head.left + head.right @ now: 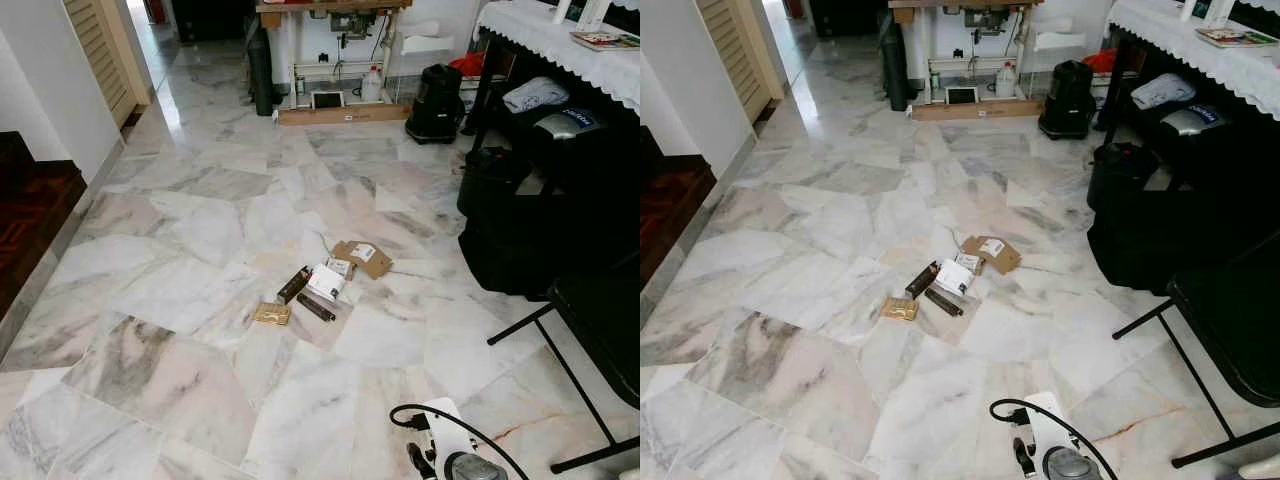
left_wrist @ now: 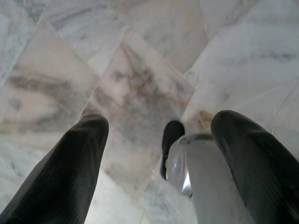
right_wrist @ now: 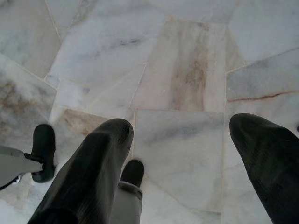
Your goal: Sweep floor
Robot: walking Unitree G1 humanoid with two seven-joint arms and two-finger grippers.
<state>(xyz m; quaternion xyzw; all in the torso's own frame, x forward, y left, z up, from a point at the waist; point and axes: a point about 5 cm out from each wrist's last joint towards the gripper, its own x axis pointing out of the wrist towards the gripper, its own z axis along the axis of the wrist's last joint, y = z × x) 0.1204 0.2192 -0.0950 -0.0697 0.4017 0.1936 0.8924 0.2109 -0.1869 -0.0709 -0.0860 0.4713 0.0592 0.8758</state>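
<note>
Sweeping not begun, by appearance: litter pile [image 1: 320, 280] (torn cardboard, wrappers, dark sticks) lies unswept on marble floor [image 1: 180, 380] at twelve o'clock; left gripper [image 2: 156, 154] and right gripper [image 3: 180, 149] both spread open, holding nothing, no broom seen.

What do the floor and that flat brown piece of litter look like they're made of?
The floor looks like polished marble: irregular white slabs with grey and pink veins, glossy reflections. The brown piece looks like matte corrugated cardboard, torn flat with a white label, though the corrugation is too small to confirm.

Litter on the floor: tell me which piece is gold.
The small gold packet, lying at the pile's near-left edge; the flattened cardboard is brown, the others dark or white.
</note>
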